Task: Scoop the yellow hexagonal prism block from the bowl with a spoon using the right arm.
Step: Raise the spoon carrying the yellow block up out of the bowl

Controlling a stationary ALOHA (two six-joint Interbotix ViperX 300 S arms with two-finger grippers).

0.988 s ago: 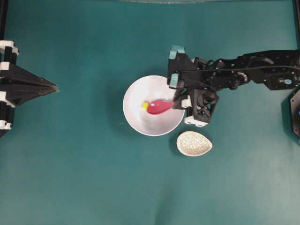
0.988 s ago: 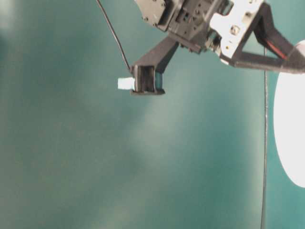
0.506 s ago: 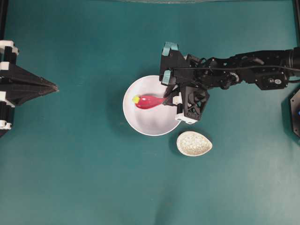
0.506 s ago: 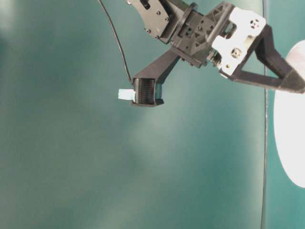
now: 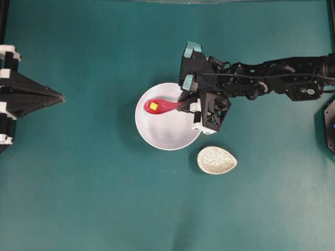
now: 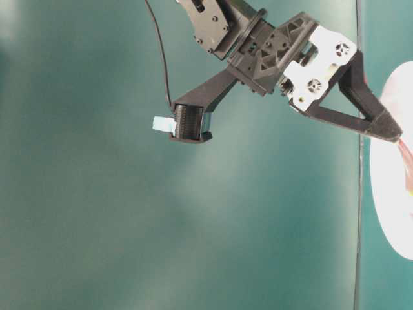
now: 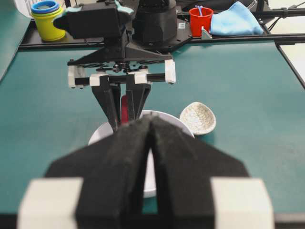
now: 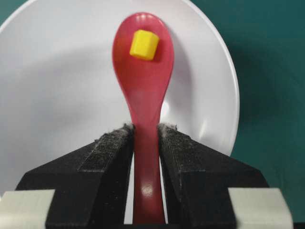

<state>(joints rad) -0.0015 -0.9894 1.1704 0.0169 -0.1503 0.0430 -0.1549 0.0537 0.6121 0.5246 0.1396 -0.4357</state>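
The yellow hexagonal prism block [image 8: 144,44] lies in the scoop of the glossy red spoon [image 8: 145,86]. My right gripper [image 8: 146,129] is shut on the spoon's handle. In the overhead view the spoon [image 5: 163,106] points left over the upper part of the white bowl [image 5: 167,133], with the block [image 5: 154,106] in its scoop and the right gripper [image 5: 183,104] at the bowl's right rim. At the far left edge, well away from the bowl, my left gripper [image 5: 62,97] is shut and holds nothing. Its closed tips [image 7: 151,121] cover much of the bowl [image 7: 101,135] in the left wrist view.
A small speckled egg-shaped spoon rest [image 5: 216,160] sits on the green table just below and right of the bowl. Behind the right arm, stacked yellow and blue cups [image 7: 46,19], a red cup [image 7: 200,20] and a blue cloth [image 7: 236,21] stand off the table.
The spoon swept left and upward across the bowl. The block went from the spoon's tip into its scoop. The bowl shifted slightly upward. The left arm stayed still.
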